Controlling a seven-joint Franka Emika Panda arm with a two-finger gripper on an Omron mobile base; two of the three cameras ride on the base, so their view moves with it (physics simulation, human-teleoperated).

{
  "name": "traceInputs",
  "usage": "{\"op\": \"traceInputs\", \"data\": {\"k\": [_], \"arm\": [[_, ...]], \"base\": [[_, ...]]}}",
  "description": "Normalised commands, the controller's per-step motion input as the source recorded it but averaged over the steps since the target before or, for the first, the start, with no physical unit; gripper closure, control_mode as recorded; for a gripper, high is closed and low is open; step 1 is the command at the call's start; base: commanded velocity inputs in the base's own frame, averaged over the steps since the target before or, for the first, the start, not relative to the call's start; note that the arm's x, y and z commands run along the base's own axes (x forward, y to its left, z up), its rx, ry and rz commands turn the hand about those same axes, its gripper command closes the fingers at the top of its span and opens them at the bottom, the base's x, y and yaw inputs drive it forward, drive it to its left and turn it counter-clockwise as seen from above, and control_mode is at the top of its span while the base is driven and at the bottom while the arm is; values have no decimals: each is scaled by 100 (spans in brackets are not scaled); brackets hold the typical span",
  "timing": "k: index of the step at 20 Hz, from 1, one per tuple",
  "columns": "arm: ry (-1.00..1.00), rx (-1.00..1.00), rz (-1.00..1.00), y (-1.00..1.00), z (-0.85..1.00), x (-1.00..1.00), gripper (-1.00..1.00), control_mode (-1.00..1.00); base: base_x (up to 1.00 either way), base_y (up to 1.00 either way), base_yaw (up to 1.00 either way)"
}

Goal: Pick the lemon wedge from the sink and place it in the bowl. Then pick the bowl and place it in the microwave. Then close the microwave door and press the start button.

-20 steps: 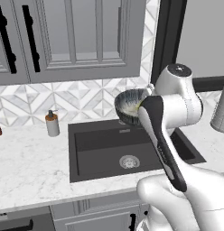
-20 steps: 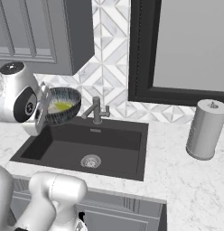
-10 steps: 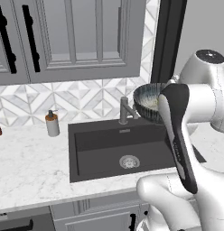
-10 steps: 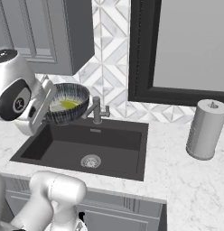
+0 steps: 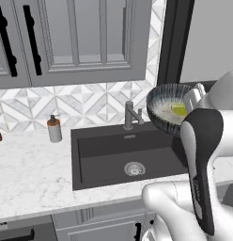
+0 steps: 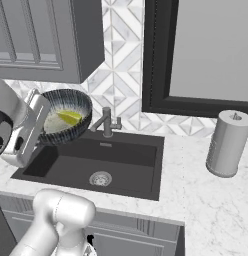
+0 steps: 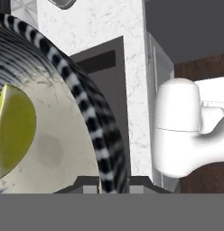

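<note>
The bowl [image 5: 166, 112], dark and streaked outside and pale inside, hangs tilted above the right back part of the sink [image 5: 104, 162]. The yellow lemon wedge [image 5: 179, 109] lies inside it. My gripper [image 5: 192, 100] is shut on the bowl's rim; in the hand view its fingertips [image 7: 90, 185] straddle the striped rim of the bowl [image 7: 93, 131] beside the lemon wedge [image 7: 14, 131]. From the right base view, the bowl [image 6: 76, 102] with the lemon wedge [image 6: 70, 118] is held by my gripper [image 6: 42, 107]. A window [image 6: 211, 47], dark-framed with a light grey inside, is up right. The microwave's door and start button are out of view.
A grey faucet [image 5: 130, 116] stands behind the sink, just left of the bowl. A soap dispenser [image 5: 54, 129] sits on the counter at the left. A paper towel roll [image 6: 228, 144] stands on the counter under the window. Grey cabinets [image 5: 85, 37] hang above.
The arm has carried the bowl with the wedge to the right across the back of the sink, uncovering the faucet. The grip on the rim is unchanged.
</note>
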Motion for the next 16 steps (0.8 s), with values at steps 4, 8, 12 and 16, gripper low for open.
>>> {"op": "traceInputs", "data": {"k": [4,8,12,16], "arm": [[-5,0,0,0,13,-21,100,100],[0,0,0,0,0,0,100,100],[0,0,0,0,0,0,100,100],[0,0,0,0,0,0,100,100]], "base": [[-16,0,0],[-11,1,0],[-1,13,11],[-13,94,62]]}}
